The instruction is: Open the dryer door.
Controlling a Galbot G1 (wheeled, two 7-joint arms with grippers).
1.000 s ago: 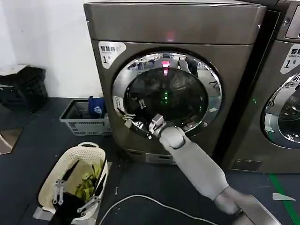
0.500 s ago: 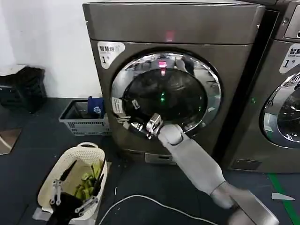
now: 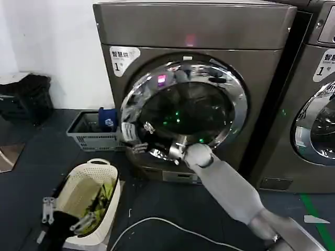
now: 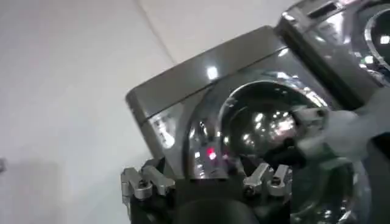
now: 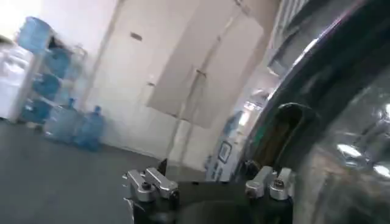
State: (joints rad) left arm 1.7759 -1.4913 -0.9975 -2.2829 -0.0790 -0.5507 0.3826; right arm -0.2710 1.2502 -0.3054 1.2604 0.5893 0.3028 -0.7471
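The dryer (image 3: 193, 26) is a bronze-grey front-loader with a white "1" sticker (image 3: 123, 56). Its dryer door (image 3: 236, 104), a chrome ring round dark glass, stands slightly ajar, the left edge lifted off the front. My right gripper (image 3: 176, 150) is at the door's lower rim, the white arm reaching in from the lower right. In the right wrist view this gripper (image 5: 207, 182) is open, with the door's chrome (image 5: 341, 122) close beside it. My left gripper (image 3: 65, 215) hangs open low at the left over a basket, and its wrist view (image 4: 204, 182) looks at the door (image 4: 262, 122).
A cream laundry basket (image 3: 78, 183) with green items sits on the floor at the lower left. A grey crate (image 3: 86, 137) stands beside the dryer. A second machine (image 3: 314, 104) stands on the right. A white cable (image 3: 157, 222) lies on the dark floor.
The door's left edge has swung outward from the dryer front. My right gripper has shifted slightly right and down with it. The left gripper has drifted left.
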